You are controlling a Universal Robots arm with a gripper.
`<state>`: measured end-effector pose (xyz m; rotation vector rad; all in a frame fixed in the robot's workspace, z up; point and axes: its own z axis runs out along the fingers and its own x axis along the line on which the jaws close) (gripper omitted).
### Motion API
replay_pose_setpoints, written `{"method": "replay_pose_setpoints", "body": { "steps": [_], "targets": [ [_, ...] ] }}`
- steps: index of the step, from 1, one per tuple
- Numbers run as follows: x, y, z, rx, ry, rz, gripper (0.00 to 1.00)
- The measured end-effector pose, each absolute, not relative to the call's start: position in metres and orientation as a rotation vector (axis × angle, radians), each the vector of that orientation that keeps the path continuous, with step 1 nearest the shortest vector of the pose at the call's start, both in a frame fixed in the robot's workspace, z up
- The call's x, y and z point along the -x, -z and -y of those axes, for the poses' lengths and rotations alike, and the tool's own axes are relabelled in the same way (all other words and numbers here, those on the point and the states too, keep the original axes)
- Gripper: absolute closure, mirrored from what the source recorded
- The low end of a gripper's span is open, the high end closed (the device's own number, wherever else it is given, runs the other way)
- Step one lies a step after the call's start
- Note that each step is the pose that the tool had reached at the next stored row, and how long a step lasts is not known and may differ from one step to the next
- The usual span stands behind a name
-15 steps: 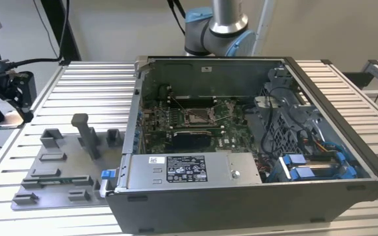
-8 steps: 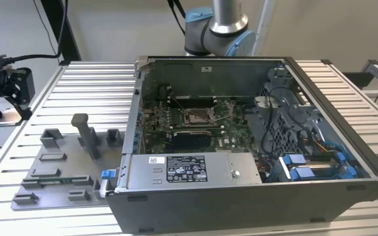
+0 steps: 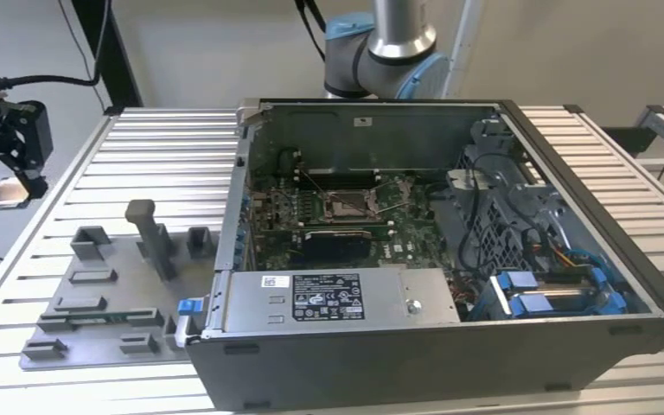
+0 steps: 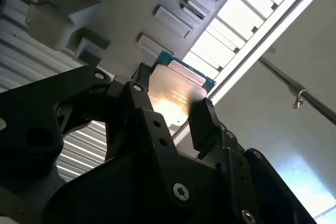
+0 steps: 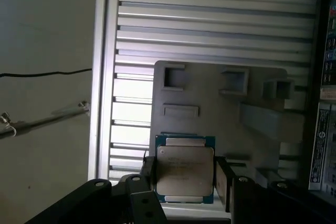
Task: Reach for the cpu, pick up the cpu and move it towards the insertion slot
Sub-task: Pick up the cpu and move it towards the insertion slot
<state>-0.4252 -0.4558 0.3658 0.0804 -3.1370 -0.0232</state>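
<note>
In both wrist views the cpu [image 5: 184, 169] [image 4: 176, 89], a flat silvery square on a green-edged board, sits between the black fingers [image 5: 224, 182]. My gripper [image 5: 185, 181] [image 4: 171, 103] is shut on it. In the exterior view the gripper [image 3: 7, 194] hangs beyond the table's edge at the exterior view's left, raised above the grey plastic tray [image 3: 101, 304], with a pale patch between its fingers. The insertion slot [image 3: 347, 204], a shiny metal frame with a dark centre, lies in the green motherboard inside the open computer case, far off toward the exterior view's right.
The open computer case [image 3: 448, 346] stands on the ribbed metal table [image 3: 159, 164], its wall rising between tray and motherboard. The tray [image 5: 210, 103] carries raised blocks and a tall post [image 3: 148, 233]. The arm's base [image 3: 380, 52] stands behind the case. Cables and blue drive brackets [image 3: 539, 294] fill the case's right side.
</note>
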Motion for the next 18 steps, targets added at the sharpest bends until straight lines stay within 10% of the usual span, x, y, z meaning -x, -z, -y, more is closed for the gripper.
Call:
{"method": "replay_pose_setpoints", "body": {
  "steps": [18],
  "targets": [
    [0.412,-0.385,0.456,-0.081,0.023,3.137,1.00]
  ]
}}
